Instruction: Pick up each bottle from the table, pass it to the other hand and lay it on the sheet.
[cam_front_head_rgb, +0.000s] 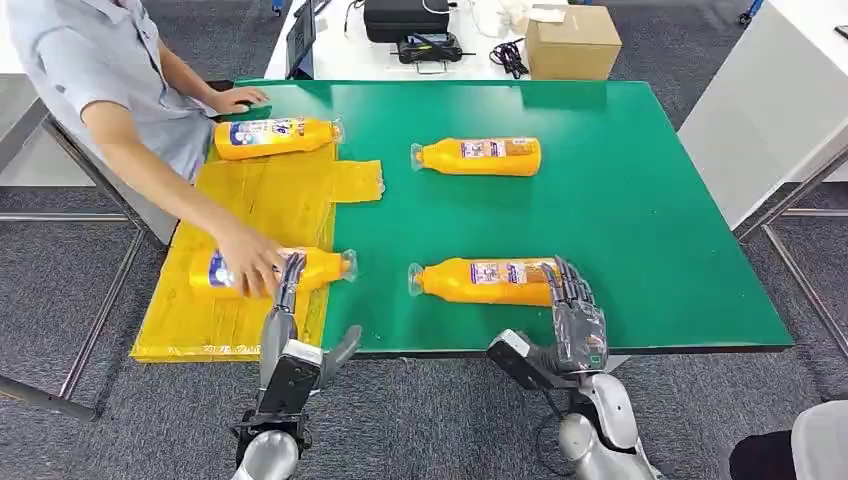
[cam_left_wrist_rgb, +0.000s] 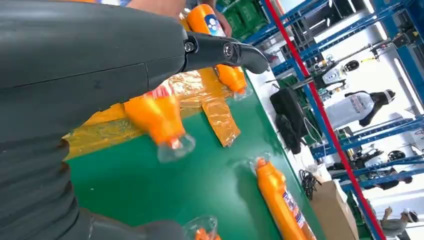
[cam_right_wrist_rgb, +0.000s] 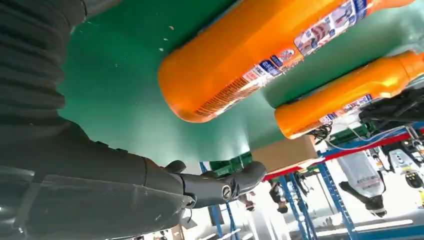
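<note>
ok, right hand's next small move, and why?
Probably lower the right hand toward the base of the near bottle. Its fingers are still open above that end, nothing is held yet, and the bottle lies on bare green table, not on the yellow sheet.

Four orange bottles lie on the green bench, and each carries a printed label, but no wording on any of them can be read. The far left bottle and the near left bottle show blue-and-white labels. The far right bottle and the near right bottle show white, blue and red labels with a barcode-like patch; the print is too small and blurred to make out.
</note>
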